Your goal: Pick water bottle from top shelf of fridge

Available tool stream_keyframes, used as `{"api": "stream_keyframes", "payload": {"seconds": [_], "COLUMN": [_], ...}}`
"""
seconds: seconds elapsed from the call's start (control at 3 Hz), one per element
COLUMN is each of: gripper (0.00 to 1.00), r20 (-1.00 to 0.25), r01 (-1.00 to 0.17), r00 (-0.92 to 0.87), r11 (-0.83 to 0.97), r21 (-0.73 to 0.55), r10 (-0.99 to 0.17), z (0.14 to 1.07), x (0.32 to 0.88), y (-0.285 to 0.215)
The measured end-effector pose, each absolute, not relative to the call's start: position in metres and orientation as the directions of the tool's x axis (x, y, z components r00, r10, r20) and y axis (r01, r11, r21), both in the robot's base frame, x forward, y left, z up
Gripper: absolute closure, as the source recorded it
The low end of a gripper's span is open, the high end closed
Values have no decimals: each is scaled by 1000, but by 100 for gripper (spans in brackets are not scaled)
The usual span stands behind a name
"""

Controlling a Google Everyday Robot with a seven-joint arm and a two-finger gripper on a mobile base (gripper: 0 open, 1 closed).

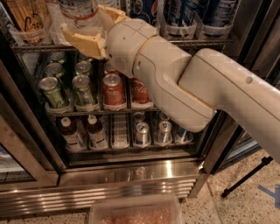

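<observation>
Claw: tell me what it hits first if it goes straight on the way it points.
The closed claw, at the top shelf, points up-left into the fridge. The water bottle is already held between its fingers, so what it would hit first beyond that is unclear; depth is hard to judge.

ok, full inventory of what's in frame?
water bottle: 1, clear, top shelf
tea bottle: 1, amber, top shelf left
Pepsi bottles: at least 3, blue, top shelf right
green cans: at least 4, middle rack left
red cans: at least 2, middle rack
silver cans: 3, bottom rack
brown bottles: 2, bottom rack left
fridge: 1, steel base
bin: 1, clear, floor
arm: 1, cream
hand: 1, cream, closed, fingers either side of water bottle
</observation>
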State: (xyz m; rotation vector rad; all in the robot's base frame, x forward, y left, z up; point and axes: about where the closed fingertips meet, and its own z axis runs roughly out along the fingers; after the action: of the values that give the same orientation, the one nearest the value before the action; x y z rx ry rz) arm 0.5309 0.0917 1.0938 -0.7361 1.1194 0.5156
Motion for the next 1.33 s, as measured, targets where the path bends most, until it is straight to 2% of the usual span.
{"api": "stream_keyframes", "payload": {"seconds": [1.33], "gripper": [100], "r20": [-975], "r01": [-750], "r00": [193], "r11": [626], "r21": [-216], "r10": [-106], "z": [1031], "x": [493], "y": [38]}}
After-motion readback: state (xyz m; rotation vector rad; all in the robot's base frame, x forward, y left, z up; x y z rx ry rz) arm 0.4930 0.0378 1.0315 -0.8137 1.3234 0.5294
